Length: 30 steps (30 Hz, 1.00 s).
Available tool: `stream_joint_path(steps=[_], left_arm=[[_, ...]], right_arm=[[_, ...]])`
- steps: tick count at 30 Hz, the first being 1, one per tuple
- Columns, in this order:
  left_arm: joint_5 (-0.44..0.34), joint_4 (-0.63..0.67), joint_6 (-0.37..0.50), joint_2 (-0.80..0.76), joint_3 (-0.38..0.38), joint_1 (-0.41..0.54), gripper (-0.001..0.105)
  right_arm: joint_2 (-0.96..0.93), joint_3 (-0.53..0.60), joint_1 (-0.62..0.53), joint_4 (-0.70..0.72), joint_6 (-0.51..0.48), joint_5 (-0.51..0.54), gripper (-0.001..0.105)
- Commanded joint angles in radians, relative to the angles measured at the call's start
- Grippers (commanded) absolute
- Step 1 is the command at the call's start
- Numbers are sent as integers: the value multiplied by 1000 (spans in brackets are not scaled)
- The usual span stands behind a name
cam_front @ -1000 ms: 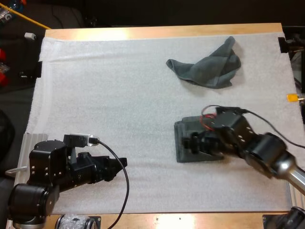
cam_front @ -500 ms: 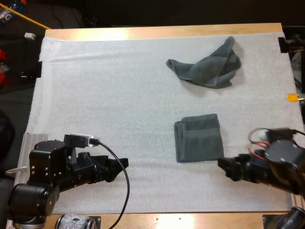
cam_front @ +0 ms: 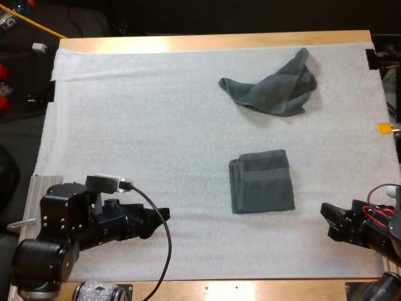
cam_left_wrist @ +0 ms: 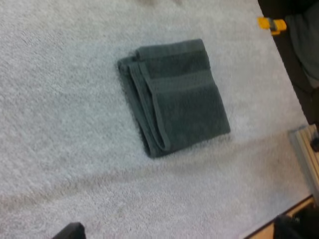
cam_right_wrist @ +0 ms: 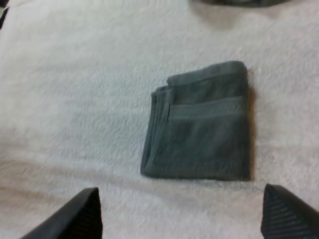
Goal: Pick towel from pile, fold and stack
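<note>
Right gripper is hovering wide open and empty beside the folded towel, apparently laid flat to start the stack, while the left gripper is idling open, crumpled towel lying farther back.

A pale wooden counter carries a white fleecy mat; beyond its far edge the room lies dark.
</note>
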Motion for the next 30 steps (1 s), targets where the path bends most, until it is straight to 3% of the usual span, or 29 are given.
stream_joint_path(steps=[1,12,16,30], left_arm=[[-8,-12,3,6,-7,-10,71],[-17,-255,-51,218,-7,-130,71],[-91,-360,-56,354,-7,-201,71],[-82,-682,-196,824,-7,-341,71]], right_arm=[[-1,-6,3,2,-3,16,64],[-1,-6,3,2,-5,33,64],[-1,-6,3,2,-5,33,64],[-1,-6,3,2,-5,31,64]])
